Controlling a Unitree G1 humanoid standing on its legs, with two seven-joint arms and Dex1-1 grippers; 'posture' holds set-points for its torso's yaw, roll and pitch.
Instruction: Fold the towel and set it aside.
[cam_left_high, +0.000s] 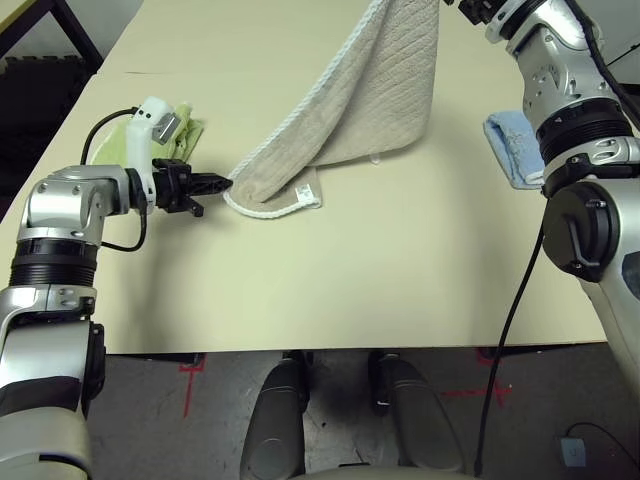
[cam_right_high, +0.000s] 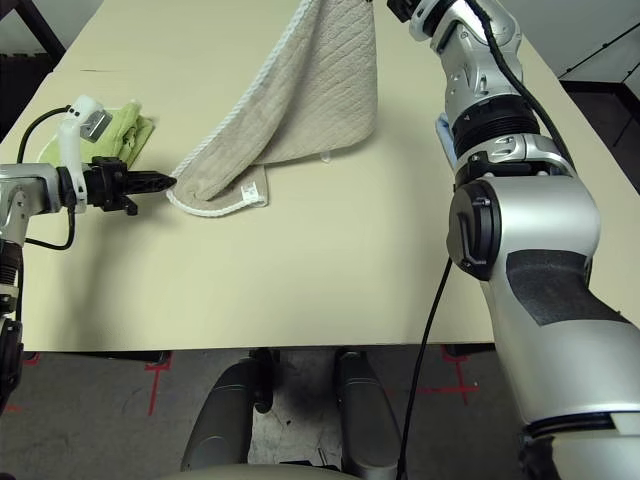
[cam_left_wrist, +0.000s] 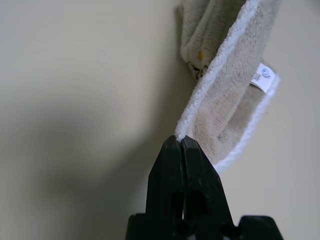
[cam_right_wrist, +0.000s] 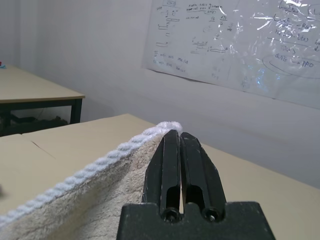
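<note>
Beige terry towel (cam_left_high: 370, 95) with white stitched edging hangs stretched between the two grippers over the pale desk (cam_left_high: 330, 270), one corner raised high at the far side and the opposite lower end sagging onto the desk surface. A white care tag (cam_left_high: 303, 192) shows on that lower end, just beside the looped white hem lying on the desk; in the left wrist view a small yellow mark of the embroidered logo is visible in the folds.

The left gripper (cam_left_high: 218, 184) sits low at the towel's near-left end, its black jaws closed together on the white edging at the corner. The right gripper (cam_right_wrist: 179, 145), lifted well above the towel's far end, has its jaws pressed shut on the upper corner, the white hem curling over the fingertips.

Left of the towel, behind the left gripper's wrist, a lime-green towel (cam_left_high: 185, 135) lies bunched on the desk. To the right of the beige towel, partly hidden by the right arm, a folded light blue towel (cam_left_high: 512, 148) rests near the desk's edge.
</note>
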